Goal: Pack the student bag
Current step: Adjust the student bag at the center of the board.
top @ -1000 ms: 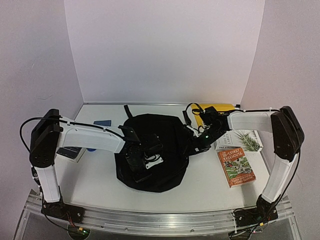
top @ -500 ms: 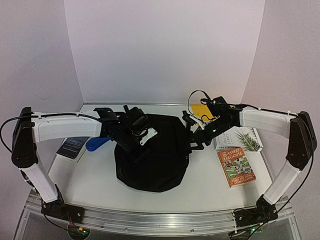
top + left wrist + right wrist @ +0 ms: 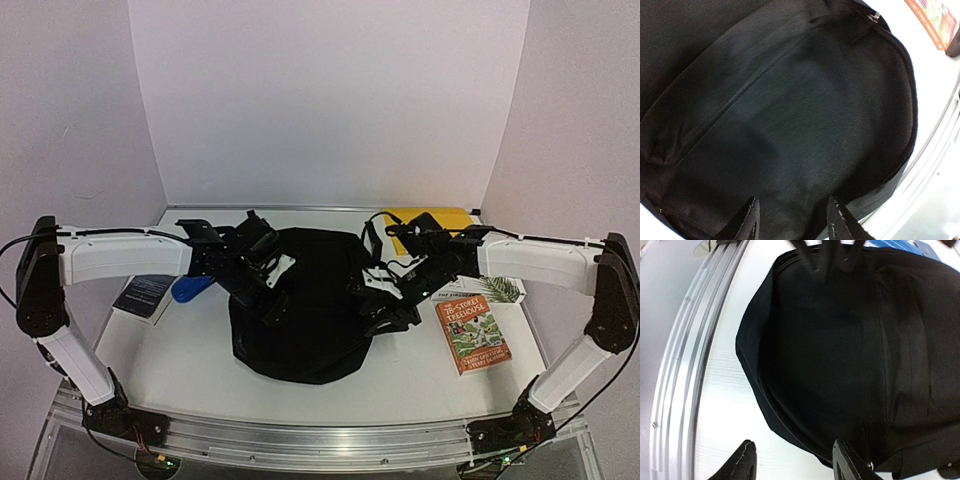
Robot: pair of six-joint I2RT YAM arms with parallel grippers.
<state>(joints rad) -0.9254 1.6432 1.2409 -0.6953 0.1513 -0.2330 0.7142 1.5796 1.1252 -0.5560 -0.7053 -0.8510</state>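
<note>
The left end effector [image 3: 792, 202] hangs half-spread and empty over the left side of the black backpack [image 3: 310, 335], the right end effector [image 3: 792, 444] equally parted and empty at its right edge, the backpack lying flat in the middle of the counter [image 3: 170, 360], near an orange book [image 3: 472, 335].

Student bag [image 3: 310, 340] blocks centre; book [image 3: 472, 335] at right.

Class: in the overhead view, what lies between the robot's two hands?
The student bag, between left hand and right hand; the top view shows it.
</note>
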